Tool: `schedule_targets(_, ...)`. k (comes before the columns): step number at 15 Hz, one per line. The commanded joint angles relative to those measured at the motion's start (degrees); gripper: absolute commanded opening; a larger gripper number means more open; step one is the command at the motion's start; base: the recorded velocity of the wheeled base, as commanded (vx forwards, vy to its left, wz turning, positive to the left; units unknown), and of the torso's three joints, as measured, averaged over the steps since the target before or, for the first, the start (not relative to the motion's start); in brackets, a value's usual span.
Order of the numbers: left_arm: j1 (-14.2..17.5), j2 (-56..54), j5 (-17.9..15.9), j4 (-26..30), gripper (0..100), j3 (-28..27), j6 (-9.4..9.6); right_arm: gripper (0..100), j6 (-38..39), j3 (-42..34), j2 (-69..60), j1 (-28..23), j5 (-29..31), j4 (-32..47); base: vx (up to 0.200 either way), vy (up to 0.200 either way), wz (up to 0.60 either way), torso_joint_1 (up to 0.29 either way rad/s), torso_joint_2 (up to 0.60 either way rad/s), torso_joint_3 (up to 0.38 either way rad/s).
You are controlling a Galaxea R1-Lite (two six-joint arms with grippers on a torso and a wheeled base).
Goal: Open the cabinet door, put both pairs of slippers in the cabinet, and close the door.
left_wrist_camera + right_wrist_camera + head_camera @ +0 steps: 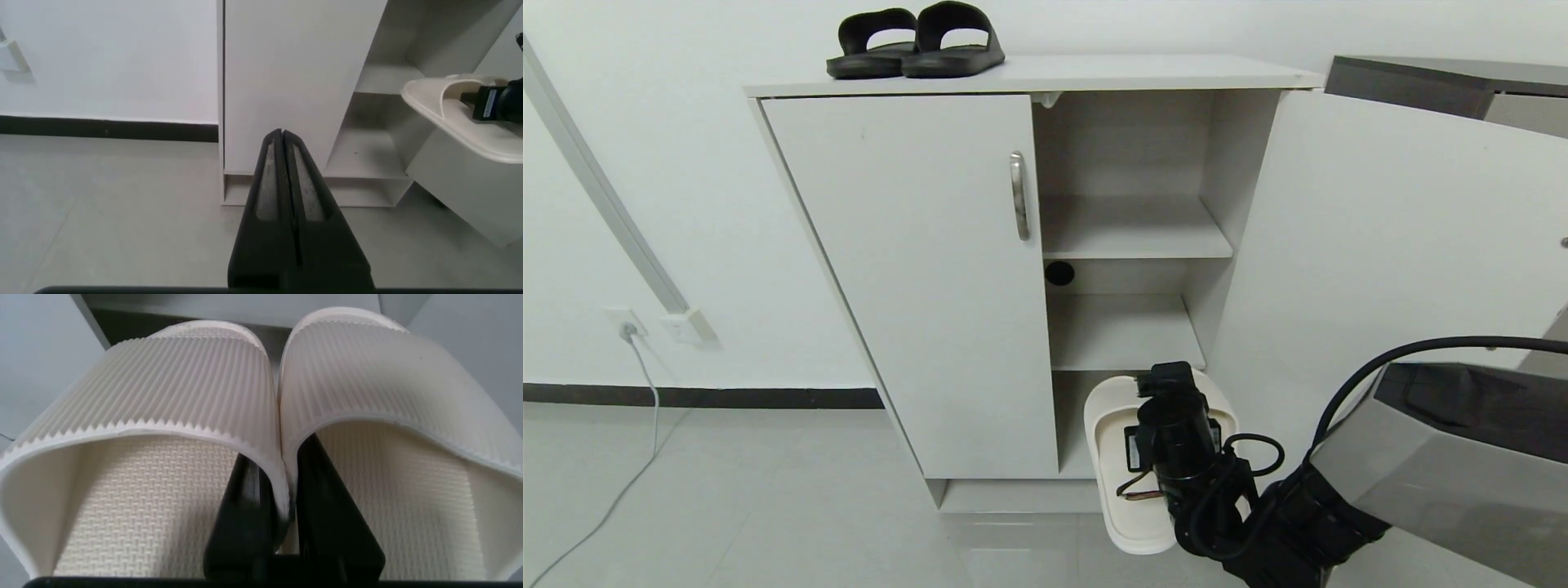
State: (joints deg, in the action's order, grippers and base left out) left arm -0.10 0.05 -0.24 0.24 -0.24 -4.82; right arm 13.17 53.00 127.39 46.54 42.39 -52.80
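Two pairs. Upper left, black slippers (915, 45) sit on cabinet (1029, 73) top. My L gripper (282, 171): fingers pressed together, empty. Lower centre-right, R gripper (282, 498) pinches white slippers (1115, 441) by inner walls, before the lower opening. Long axis runs up-frame, toes twd cabinet. I'd keep 'em level, push straight in, clear of open door (1380, 245).

Pale cream slippers (1107, 441), ribbed straps, dimpled footbeds, low before the white cabinet (907, 269); plain black slippers (915, 45) on top of it; silver handle (1018, 196).
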Motion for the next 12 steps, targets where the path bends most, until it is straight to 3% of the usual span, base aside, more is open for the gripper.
schedule_targets(1,0.0,0.1,0.0,0.0,0,0.0,-0.02,0,0.0,0.2,0.3,0.0,0.0,0.0,0.0,0.0,0.0,0.002,0.0,-0.149)
schedule_targets(4,0.0,0.1,0.0,0.0,0,0.0,-0.02,0,-0.6,0.2,0.1,0.0,0.2,-1.3,0.0,0.0,0.0,0.002,0.0,-0.183)
schedule_targets(12,0.0,0.0,0.0,0.0,0,0.0,-0.02,0,-9.4,4.2,2.9,-0.2,0.0,-15.3,0.0,0.0,0.0,0.002,0.0,-0.196)
